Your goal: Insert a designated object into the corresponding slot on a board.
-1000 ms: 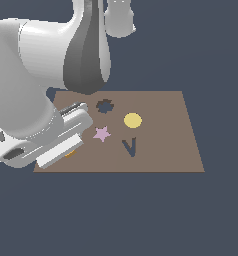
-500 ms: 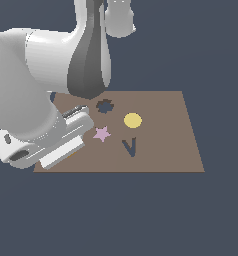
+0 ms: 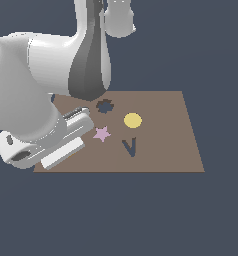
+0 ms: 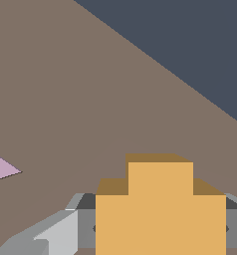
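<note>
orange piece in gripper, low over board's left end

exterior view: brown board (image 3: pixel 161 150) lies flat on a dark ground. arm bulk covers the board's left end as this view shows it. hand sits low there, near the front left corner; the fingertips themselves are hidden behind the hand body in this view.

slot (image 3: pixel 105 106), dark and lobed, sits near the board's far edge, left of centre, uncovered. pink star (image 3: pixel 102 134) lies just in front of it, toward the near edge. yellow disc (image 3: pixel 133 120) lies right of both, about mid-board. dark v cutout (image 3: pixel 130 147) lies in front of the disc, nearer the front edge. all four are apart from one another.

wrist view: orange piece (image 4: pixel 160 209) fills the lower middle of the frame, stepped outline with one arm pointing up. gripper (image 4: pixel 160 230): a grey finger (image 4: pixel 84 221) shows against each side of the piece, so the jaws are closed on it, spread only to the piece's width. brown board surface lies behind the piece; one point of the star shows at the frame's edge, apart from the piece. dark ground shows past a board edge.

whether the piece touches the board: cannot tell. piece is well apart from the slot, which the wrist view does not show.
</note>
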Available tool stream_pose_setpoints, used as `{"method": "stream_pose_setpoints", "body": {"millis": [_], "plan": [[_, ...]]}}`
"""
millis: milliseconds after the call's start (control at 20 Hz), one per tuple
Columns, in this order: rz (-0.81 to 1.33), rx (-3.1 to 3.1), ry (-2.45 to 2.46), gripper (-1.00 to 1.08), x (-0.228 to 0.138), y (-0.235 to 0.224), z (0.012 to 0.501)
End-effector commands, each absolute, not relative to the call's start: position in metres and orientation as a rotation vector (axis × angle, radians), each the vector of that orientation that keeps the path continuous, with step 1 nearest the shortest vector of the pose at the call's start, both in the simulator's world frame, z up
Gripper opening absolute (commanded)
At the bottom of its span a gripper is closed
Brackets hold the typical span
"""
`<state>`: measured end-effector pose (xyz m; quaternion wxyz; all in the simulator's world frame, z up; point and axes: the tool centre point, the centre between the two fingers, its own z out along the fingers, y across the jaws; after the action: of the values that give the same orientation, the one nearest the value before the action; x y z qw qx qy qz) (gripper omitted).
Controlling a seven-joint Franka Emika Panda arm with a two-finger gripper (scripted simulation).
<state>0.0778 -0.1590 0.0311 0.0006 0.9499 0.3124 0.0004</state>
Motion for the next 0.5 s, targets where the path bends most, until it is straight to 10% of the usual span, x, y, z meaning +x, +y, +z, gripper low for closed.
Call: {"method": "stream_pose_setpoints", "body": {"millis": [0, 450], "plan": [[0.000, 2.984, 0.982, -1.00, 0.0776, -0.1582, 0.0300], [-0.001, 2.985, 0.979, -1.00, 0.0771, -0.1583, 0.0332]]}}
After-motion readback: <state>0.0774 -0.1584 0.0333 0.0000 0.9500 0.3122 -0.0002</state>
